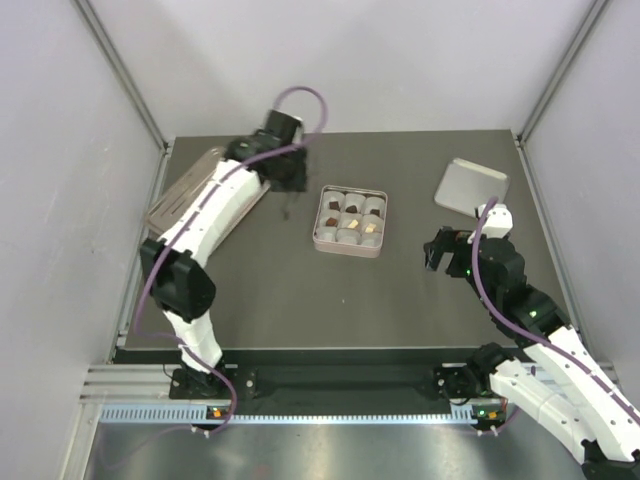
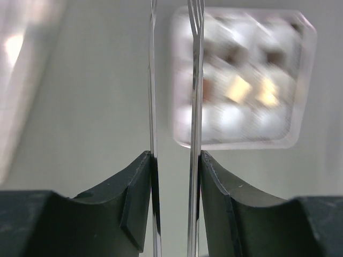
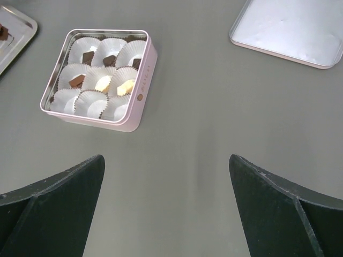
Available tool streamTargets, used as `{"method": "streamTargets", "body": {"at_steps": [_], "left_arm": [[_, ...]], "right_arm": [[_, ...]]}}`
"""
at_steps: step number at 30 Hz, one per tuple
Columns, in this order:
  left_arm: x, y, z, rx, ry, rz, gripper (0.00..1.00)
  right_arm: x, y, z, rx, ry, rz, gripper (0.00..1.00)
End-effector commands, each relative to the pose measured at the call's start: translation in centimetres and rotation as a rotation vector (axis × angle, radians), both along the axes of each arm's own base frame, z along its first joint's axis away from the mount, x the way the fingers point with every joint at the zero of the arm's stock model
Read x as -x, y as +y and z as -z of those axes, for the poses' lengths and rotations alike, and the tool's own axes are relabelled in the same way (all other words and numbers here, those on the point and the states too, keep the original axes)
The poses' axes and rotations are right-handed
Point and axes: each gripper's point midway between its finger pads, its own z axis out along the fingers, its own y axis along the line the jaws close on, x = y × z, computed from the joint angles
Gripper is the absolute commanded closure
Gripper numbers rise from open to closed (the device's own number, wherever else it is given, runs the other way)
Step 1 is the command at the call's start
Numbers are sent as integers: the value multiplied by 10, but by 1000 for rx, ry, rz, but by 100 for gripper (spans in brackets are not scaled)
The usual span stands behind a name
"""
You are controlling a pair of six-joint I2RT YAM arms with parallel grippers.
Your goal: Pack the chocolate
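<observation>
Left tool (image 2: 176,158) clamps tweezers (image 2: 196,107), right wrist shows chocolate (image 3: 77,81)

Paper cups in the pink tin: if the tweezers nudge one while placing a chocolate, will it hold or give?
The paper cups look thin and pleated, so a wall would probably crumple. Packed rim to rim inside the tin, one likely won't slide far. Empty ones may snag and lift on the tweezers.
</observation>
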Motion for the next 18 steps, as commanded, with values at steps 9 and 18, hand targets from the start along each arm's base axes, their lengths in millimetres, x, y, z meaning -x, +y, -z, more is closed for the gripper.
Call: {"method": "streamTargets", "body": {"at_steps": [9,18], "left_arm": [[-46,176,3,4,-29,-384,57],[-79,218,21,47,-27,-441,55]], "right_arm": [[-5,12,-19,-50,-65,-36,0],[-10,15,-13,-43,-58,-40,0]]}}
